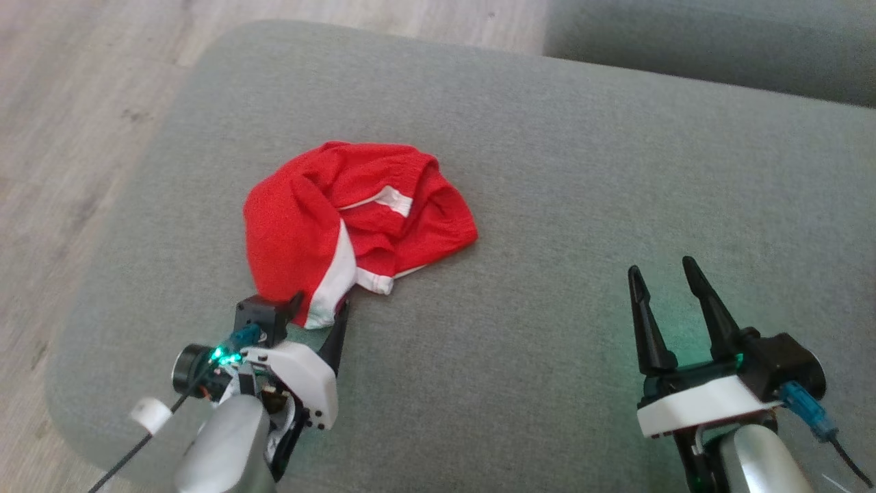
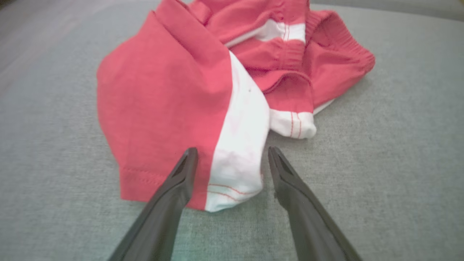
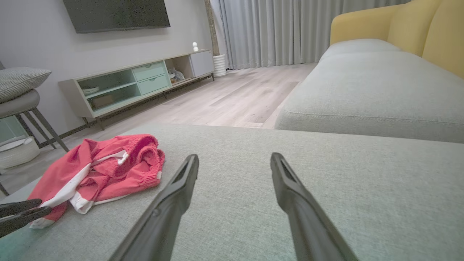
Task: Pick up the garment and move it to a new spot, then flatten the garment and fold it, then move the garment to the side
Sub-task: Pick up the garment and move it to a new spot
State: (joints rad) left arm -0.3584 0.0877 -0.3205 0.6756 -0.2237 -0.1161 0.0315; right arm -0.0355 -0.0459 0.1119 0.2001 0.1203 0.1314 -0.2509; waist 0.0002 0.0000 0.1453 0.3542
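Grey cushion [image 1: 547, 171] holds garment [image 1: 301, 219], left gripper [image 1: 321, 302] at hem.

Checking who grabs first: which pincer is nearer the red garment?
Left. The left pincer straddles the near hem of the garment; the right pincer hovers well off to its right.

Pretty clearly somebody's living room. In the right wrist view there's a dark flat-screen TV [image 3: 116, 14] on the wall at about 11 o'clock, with a long, low pale-green media console [image 3: 145, 81] with drawers and open shelves under it. Floor-length grey curtains [image 3: 282, 32] hang at 12, light wood-plank flooring [image 3: 224, 98] runs through the middle, a grey-cushioned sofa with a mustard-yellow back [image 3: 369, 83] sits at 2, and a big grey fabric ottoman [image 3: 326, 181] is closest, at 6.
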